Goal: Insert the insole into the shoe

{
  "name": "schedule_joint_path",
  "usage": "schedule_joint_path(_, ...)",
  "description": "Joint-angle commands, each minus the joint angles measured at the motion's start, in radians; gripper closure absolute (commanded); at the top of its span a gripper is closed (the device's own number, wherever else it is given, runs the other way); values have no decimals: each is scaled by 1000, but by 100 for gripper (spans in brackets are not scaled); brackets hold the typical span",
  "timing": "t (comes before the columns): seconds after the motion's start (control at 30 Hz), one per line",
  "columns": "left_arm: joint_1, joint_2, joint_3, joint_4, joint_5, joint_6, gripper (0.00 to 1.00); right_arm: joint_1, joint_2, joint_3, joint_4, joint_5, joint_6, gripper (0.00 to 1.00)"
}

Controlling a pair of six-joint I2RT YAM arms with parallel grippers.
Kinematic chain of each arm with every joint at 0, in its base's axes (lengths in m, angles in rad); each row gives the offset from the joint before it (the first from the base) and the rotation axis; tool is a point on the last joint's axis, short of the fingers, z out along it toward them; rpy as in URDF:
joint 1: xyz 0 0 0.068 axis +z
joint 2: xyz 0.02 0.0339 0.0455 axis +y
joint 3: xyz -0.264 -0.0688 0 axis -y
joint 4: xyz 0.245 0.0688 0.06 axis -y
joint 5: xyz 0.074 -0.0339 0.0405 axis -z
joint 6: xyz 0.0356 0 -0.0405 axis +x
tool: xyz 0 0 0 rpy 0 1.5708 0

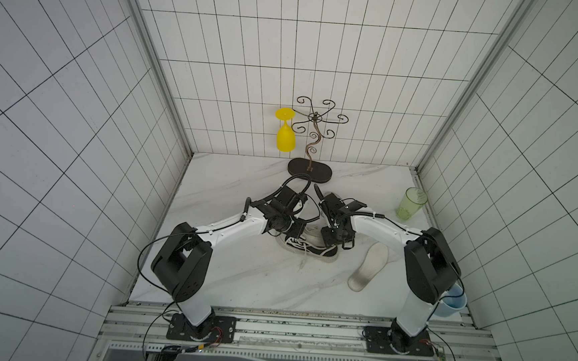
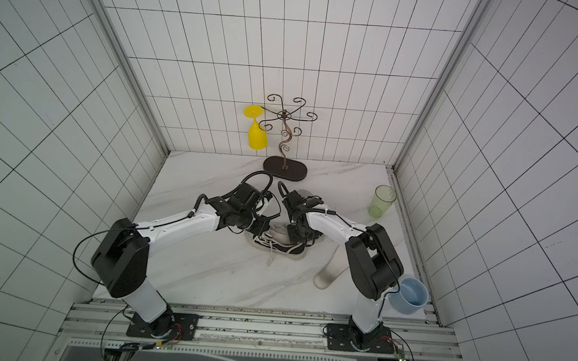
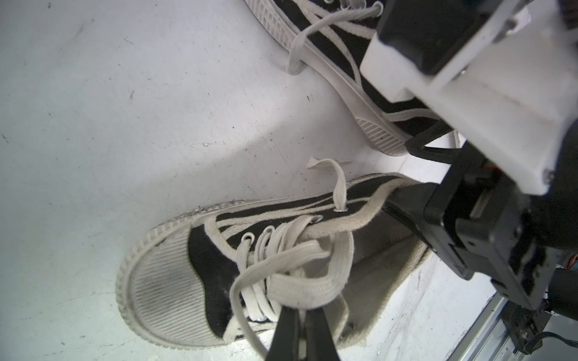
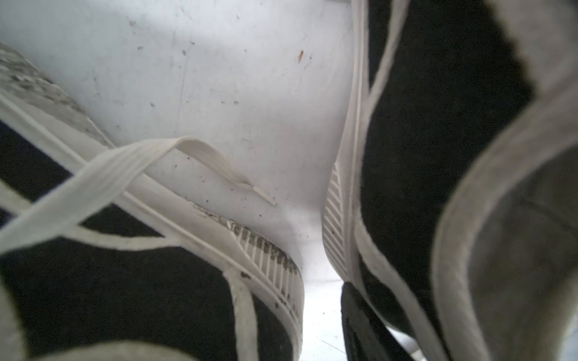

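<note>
Left gripper: clenched, fingers pressed together on lace bunched over tongue of shoe. Right gripper: jaws parted, astride heel-side wall of same shoe. One finger outside, btwn the two heels; other seemingly inside the opening. No squeeze visible, so prob. bracing or spreading, not gripping. Second shoe just beside, farther from the base, heels close w/ small gap btwn in right wrist view.

Insole: not in shoe yet. Flat on table, seen in both top views, on robot's right, apart from both shoes, close under right arm.

Key relation: from right gripper, insole off to the right and back toward base. Long axis approx fore-aft, slightly slanted, one end toward base rail, other toward back wall. Right arm clearly nearer; left arm on far side of both shoes from it.

Judged step: shoe held open, insole untouched, so task early. Next move prob.: pull right gripper clear of heel, swing back-right, pinch insole by an end, line up w/ shoe's length. Watch-out: thin, floppy, flat on table, so hard to pinch and likely to fold at the opening.
</note>
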Motion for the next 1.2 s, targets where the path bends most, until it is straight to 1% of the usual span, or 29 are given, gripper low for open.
schedule_joint_path(0.0, 1, -35, 2, 35, -26, 3, 100, -5, 21, 16, -60, -25, -4, 40)
schedule_joint_path(0.07, 1, -29, 3, 34, -25, 6, 100, -8, -3, 75, -62, -71, 11, 39)
schedule_joint_path(0.17, -2, -25, 4, 29, -36, 11, 100, -7, -1, 165, -90, -99, 21, 39)
schedule_joint_path(0.27, -4, -25, 9, 27, -43, 14, 100, 0, 13, 196, -110, -88, 17, 40)
schedule_joint_path(0.37, -3, -22, 17, 16, -64, 20, 100, 2, 22, 178, -128, -52, 5, 44)
schedule_joint_path(0.5, -4, -22, 21, 10, -71, 24, 100, 1, 17, 104, -123, -24, -18, 50)
schedule_joint_path(0.63, -3, -26, 23, 10, -74, 24, 100, -1, 24, 8, -86, -37, -26, 51)
schedule_joint_path(0.8, -4, -35, 32, 1, -98, 29, 100, 14, 59, -34, -121, 81, -37, 52)
schedule_joint_path(0.87, -4, -39, 37, 0, -99, 31, 100, 17, 62, -37, -119, 89, -39, 52)
schedule_joint_path(0.97, -4, -48, 39, 7, -89, 29, 100, 22, 72, -37, -94, 54, -34, 49)
schedule_joint_path(1.07, -4, -48, 32, 20, -49, 28, 100, 23, 91, -14, -54, -35, -21, 46)
schedule_joint_path(1.17, -4, -43, 22, 31, -24, 18, 100, 23, 76, 73, -29, -144, 5, 44)
